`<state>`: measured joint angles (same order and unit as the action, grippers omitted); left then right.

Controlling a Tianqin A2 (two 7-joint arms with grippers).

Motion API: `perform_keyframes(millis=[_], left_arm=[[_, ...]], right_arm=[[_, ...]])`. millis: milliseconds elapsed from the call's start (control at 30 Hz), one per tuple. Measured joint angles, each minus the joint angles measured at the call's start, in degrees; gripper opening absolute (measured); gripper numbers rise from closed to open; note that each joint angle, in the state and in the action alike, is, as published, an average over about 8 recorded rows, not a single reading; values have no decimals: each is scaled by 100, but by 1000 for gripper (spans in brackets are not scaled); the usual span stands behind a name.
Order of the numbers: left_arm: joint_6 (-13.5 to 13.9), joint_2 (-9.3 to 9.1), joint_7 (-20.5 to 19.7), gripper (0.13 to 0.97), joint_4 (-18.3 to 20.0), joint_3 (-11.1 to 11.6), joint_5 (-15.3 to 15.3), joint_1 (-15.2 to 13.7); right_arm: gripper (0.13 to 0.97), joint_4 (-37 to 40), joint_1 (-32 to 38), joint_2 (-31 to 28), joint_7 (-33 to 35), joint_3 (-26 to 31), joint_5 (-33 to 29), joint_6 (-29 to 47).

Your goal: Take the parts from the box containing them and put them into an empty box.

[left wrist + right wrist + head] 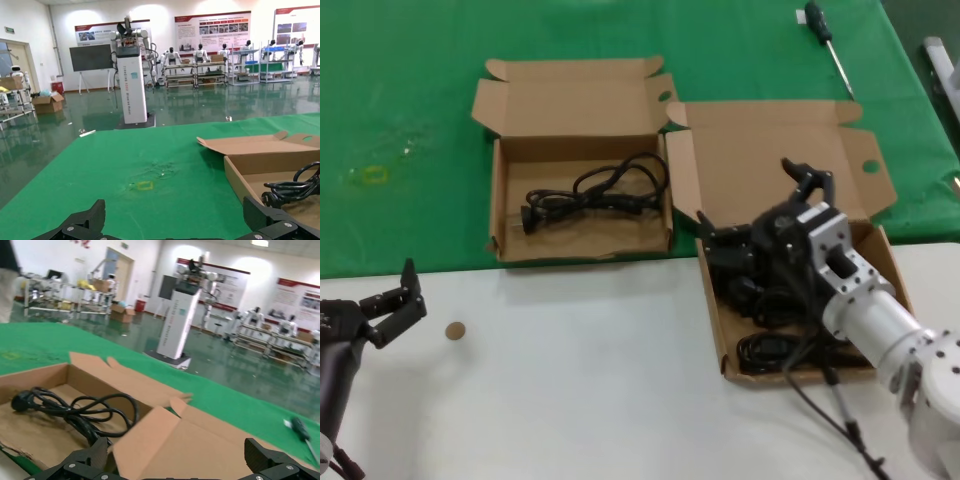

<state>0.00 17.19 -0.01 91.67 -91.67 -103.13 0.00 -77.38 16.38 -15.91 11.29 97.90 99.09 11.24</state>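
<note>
The right pincer (760, 205), fingers spread and empty, hangs over the cords (760, 295) in the larger box (712, 300), ready to drop and grip; one cord (595, 190) lies in the smaller box (498, 200); the left pincer (388, 300) waits open.

Glossy green floor (210, 105), white poster-hung wall (165, 45)

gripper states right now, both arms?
Left gripper: open, empty, parked near the table's front edge.
Right gripper: open, empty, over the cords in the larger box.
</note>
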Motion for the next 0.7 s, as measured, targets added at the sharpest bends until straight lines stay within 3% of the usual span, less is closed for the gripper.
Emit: perform_keyframes(millis=[700], left_arm=[[0,0,0,966,0,0,0,0]], right_arm=[[966,-1216,-1398,-109,-962,-530,344,-957]])
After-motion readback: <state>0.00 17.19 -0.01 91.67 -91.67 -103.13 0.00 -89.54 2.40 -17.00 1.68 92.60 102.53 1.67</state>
